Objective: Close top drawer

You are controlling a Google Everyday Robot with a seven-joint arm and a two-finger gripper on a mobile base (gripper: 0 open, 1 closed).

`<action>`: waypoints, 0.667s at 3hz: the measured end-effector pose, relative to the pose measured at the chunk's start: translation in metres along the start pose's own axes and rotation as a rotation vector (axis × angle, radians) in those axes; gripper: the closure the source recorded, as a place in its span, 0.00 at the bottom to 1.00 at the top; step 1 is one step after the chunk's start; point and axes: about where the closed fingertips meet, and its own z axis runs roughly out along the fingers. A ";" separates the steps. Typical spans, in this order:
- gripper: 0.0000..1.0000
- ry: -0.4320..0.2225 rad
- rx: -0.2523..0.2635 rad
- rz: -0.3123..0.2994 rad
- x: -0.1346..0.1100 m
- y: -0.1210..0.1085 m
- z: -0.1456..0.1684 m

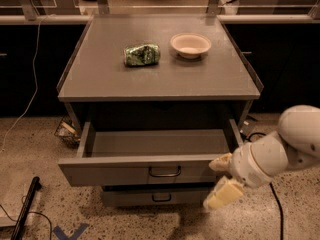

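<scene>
The top drawer is a wide grey metal tray with a flat front and a small central wire pull. It stands partly open under the grey table top, and its inside is empty. My gripper is at the right end of the drawer front, with cream fingers spread apart and holding nothing. The upper finger is against the front's right corner and the lower one hangs below the drawer. The white arm reaches in from the right.
A crumpled green can and a white bowl lie on the table top. A narrower lower drawer shows beneath. A black cable runs on the floor at the right, and a black rod at the left.
</scene>
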 end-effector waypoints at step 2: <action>0.76 0.027 -0.040 0.013 -0.032 -0.089 0.013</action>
